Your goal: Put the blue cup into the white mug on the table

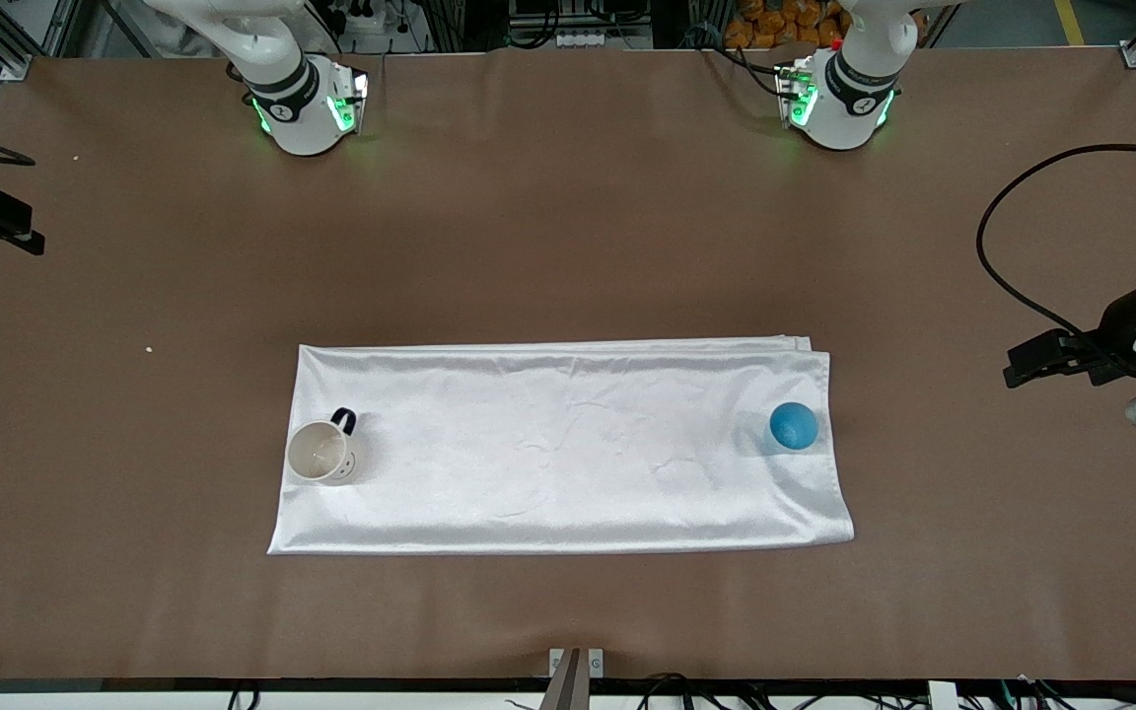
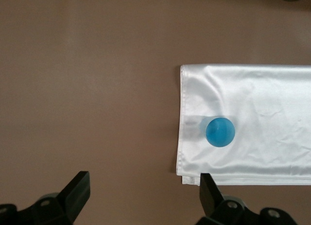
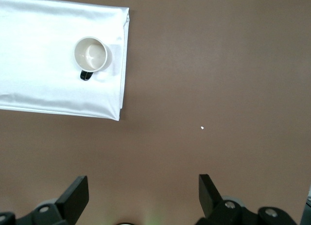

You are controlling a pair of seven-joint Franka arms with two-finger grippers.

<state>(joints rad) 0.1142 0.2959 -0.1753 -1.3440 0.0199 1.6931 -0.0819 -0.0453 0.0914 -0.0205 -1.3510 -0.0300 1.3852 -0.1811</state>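
My brown table [image 1: 568,217] fills nearly the whole front frame, its matte surface bare except for a white cloth [image 1: 558,449] spread flat a little below the frame's center, its long edges running across the picture and its layered fold showing at the upper right corner. Two tiny pale specks lie directly on the brown surface, one [image 1: 149,348] at middle left of the frame and another [image 1: 76,158] in the upper left. My two arms' bases [image 1: 307,108] stand on the table along the top edge of the frame.
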